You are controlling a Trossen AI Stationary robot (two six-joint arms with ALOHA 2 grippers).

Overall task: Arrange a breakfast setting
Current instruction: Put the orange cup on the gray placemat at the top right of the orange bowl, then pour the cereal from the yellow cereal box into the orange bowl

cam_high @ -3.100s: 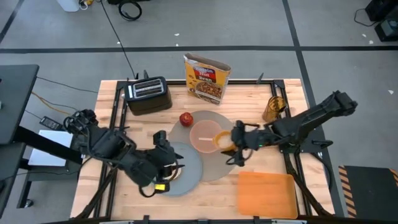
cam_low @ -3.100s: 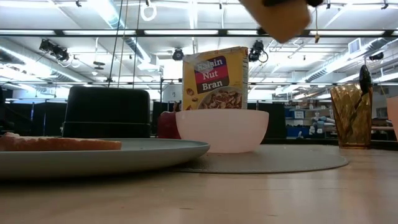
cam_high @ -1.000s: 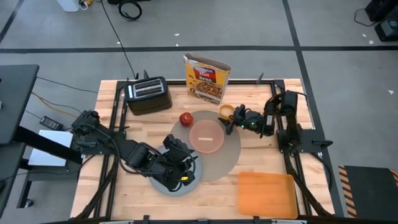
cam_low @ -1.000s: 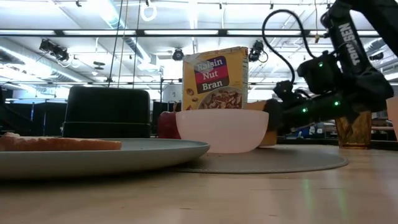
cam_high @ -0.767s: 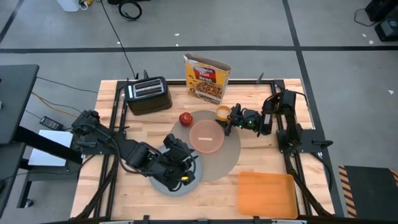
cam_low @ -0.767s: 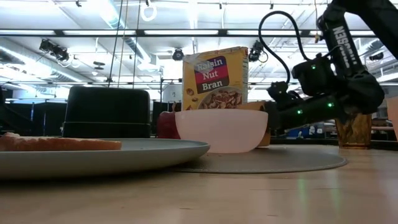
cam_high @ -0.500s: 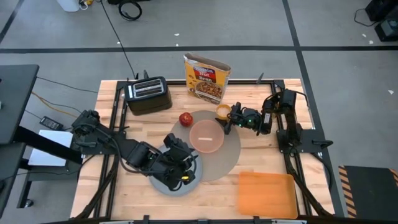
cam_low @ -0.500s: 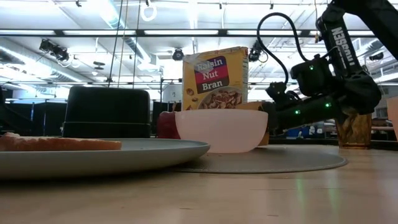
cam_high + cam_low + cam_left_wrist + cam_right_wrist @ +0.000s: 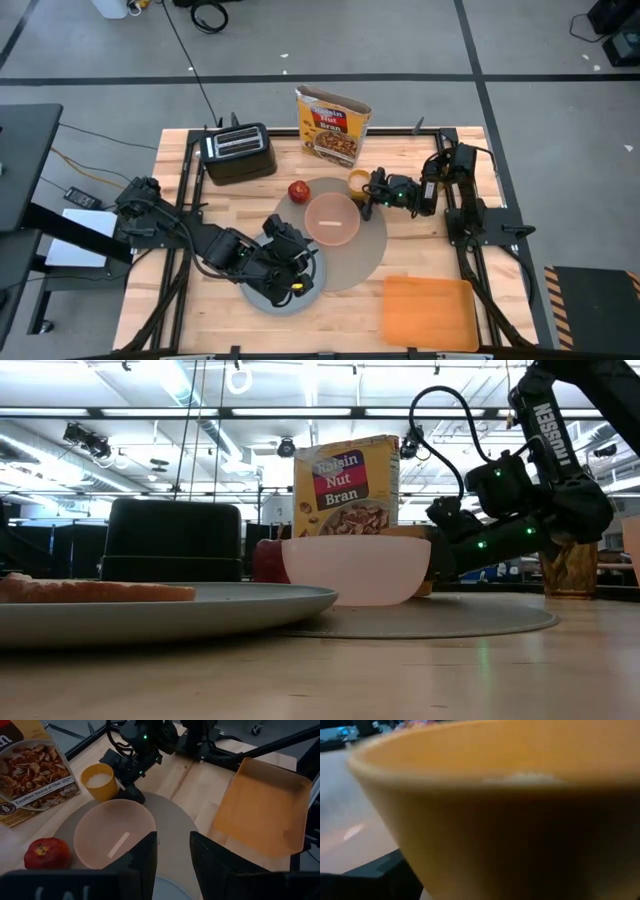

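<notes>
Nearest the front edge of the desk (image 9: pixel 340 320), on the near left of the pink bowl (image 9: pixel 332 220): grey plate (image 9: pixel 250 605), its rim overlapping the taupe mat (image 9: pixel 370 250). On the plate, seen level from the low view, a flat browned piece of bread (image 9: pixel 90 591). Above that plate, the left hand (image 9: pixel 172 836), fingers parted a little with nothing showing in the gap, only plate and mat beyond them.

Near right of the bowl, well apart from it and off the mat: shallow orange tray (image 9: pixel 430 310), lying alone.

At the middle, the bowl itself, upright on the mat. It looks empty.

Just behind the bowl to the far left, at the mat's edge: red apple (image 9: pixel 298 191), close beside the bowl but not clearly touching.

Just behind the bowl to the far right: small orange cup (image 9: pixel 357 181), upright at the mat's far rim, something pale inside. Right hand (image 9: pixel 367 192) low at the cup, reaching in from the right of the bowl, fingers spread to either side of the cup rather than pinching it; cup wall filling that arm's own wrist view.

Farther right of the bowl, past that arm: amber glass (image 9: pixel 566 555) with the metal spoon (image 9: pixel 587 485) standing in it.

Farthest back: cereal box (image 9: pixel 333 125) upright behind the bowl, and black toaster (image 9: pixel 238 153) to the far left of it.
</notes>
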